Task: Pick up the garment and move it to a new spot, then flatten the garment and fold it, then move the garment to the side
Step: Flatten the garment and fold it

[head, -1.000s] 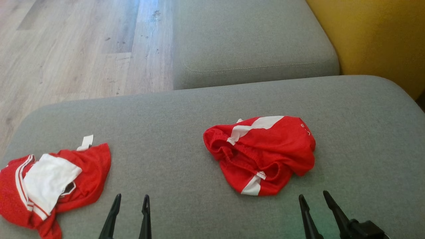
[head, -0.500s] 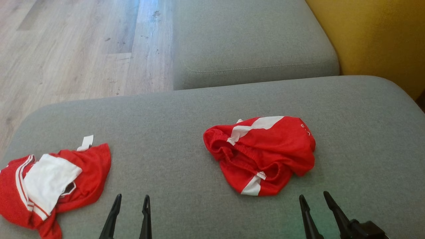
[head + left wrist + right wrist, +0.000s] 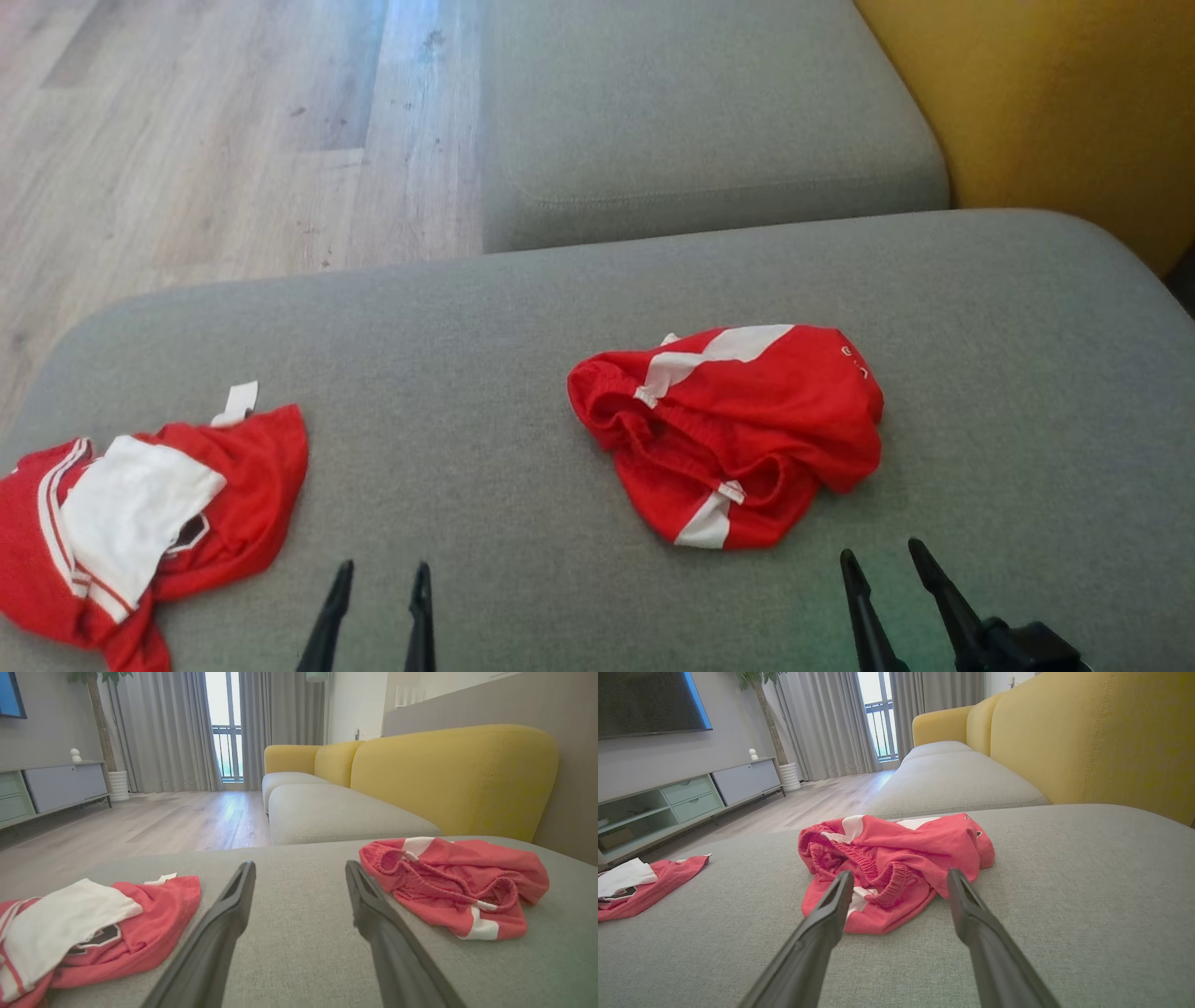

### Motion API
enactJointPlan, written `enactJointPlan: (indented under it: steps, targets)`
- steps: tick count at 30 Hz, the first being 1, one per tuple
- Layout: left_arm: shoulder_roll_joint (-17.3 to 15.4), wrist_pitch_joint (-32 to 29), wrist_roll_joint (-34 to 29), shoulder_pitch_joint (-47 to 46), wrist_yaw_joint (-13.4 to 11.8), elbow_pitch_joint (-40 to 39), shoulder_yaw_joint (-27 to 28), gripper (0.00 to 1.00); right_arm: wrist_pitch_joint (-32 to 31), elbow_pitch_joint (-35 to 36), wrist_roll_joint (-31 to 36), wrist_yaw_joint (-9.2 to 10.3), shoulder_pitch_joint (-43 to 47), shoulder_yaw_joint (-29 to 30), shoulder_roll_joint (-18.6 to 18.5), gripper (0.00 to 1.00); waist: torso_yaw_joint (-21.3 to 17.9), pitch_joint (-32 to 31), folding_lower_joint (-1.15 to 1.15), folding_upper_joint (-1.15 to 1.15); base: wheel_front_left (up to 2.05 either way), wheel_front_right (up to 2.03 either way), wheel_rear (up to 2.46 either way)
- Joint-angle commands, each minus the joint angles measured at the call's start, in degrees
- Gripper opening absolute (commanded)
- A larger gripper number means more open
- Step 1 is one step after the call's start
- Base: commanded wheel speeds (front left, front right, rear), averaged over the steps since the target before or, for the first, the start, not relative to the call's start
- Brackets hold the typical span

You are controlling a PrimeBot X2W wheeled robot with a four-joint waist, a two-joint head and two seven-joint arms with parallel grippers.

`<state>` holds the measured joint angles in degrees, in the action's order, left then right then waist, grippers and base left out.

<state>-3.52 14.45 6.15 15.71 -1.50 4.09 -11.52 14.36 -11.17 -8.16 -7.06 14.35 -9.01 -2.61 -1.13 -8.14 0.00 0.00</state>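
Head view: the crumpled red shorts (image 3: 738,434) sit mid-right on the grey sofa cushion (image 3: 523,373), just ahead and a bit left of the right gripper (image 3: 882,549). The left gripper (image 3: 385,566) is well off and nearer the red-and-white jersey (image 3: 140,523), and both jaws are spread wide, holding nothing. Left wrist view puts the shorts off to the right, longer across than deep, waistband facing left. Right wrist view has them dead ahead, but I'd bet the left arm goes; the tiny white lettering on their far edge is unreadable.
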Motion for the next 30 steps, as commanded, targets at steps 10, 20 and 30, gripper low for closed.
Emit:
enactJointPlan:
  steps: [10,20,30]
  targets:
    - [0.6,0.5,15.3,-16.3,2.1,10.7,-10.6,1.0,0.6,2.2,1.7,-0.43,-4.3,-1.5,-0.4,1.0,-1.6,5.8,0.0,0.0,0.0,0.0,0.0]
    - [0.6,-3.1,44.3,-35.9,3.5,19.0,-26.6,1.0,0.6,3.4,1.5,-0.43,-9.1,-1.3,-1.5,1.0,-4.5,15.6,0.0,0.0,0.0,0.0,0.0]
    - [0.6,-4.5,60.0,-48.0,0.8,25.9,-35.3,1.0,0.6,3.4,1.3,-0.43,-12.5,-2.5,-1.6,1.0,-8.0,19.9,0.0,0.0,0.0,0.0,0.0]
